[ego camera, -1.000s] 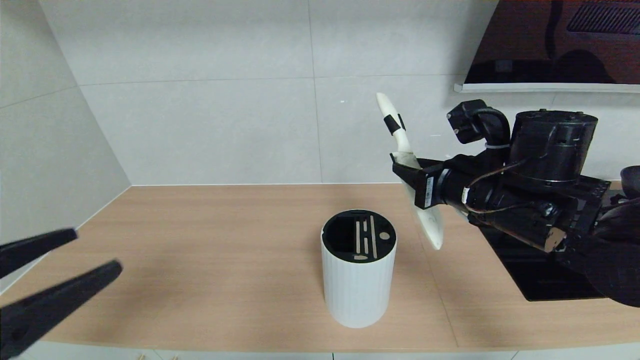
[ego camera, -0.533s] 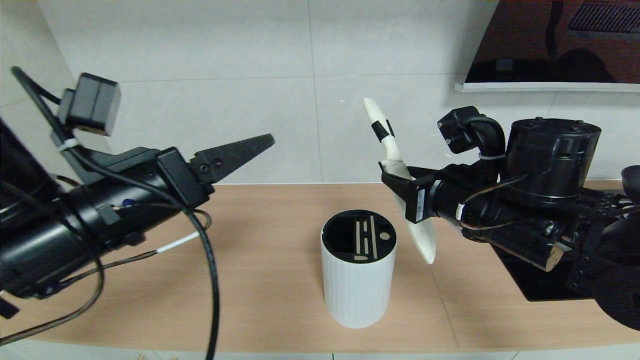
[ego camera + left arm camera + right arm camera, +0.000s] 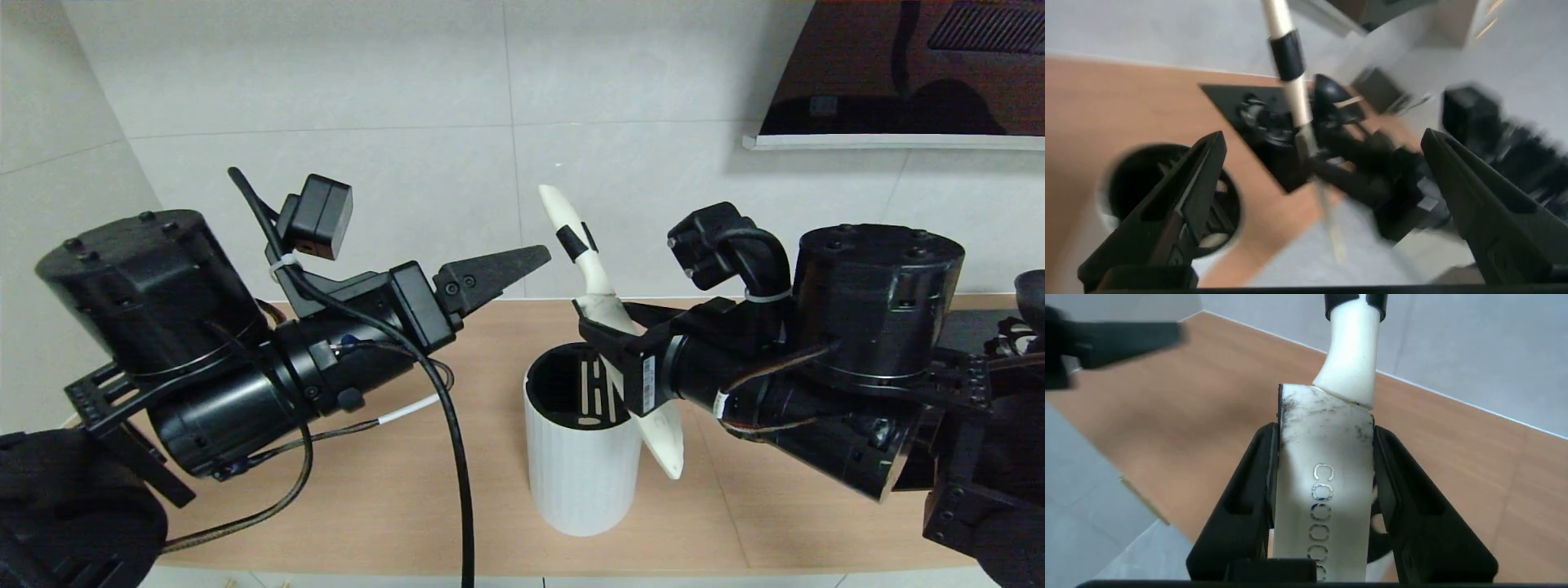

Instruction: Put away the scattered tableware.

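Head view: right gripper (image 3: 611, 328) clamps tilted knife (image 3: 594, 273) mid-length, near holder (image 3: 581, 469).

Left hand (image 3: 1323, 140): black wedge fingers (image 3: 1167, 220). Arms (image 3: 245, 400): black screw-studded cylinders (image 3: 878, 286), looping black cables (image 3: 453, 457), white zip ties (image 3: 282, 265).

it was a kitchen: a pale wood-grain countertop (image 3: 735, 523) met a wall of large light tiles (image 3: 326, 98), a dark glossy range hood (image 3: 906, 65) hung at the upper right, and a white utensil holder (image 3: 580, 474) stood on the counter.
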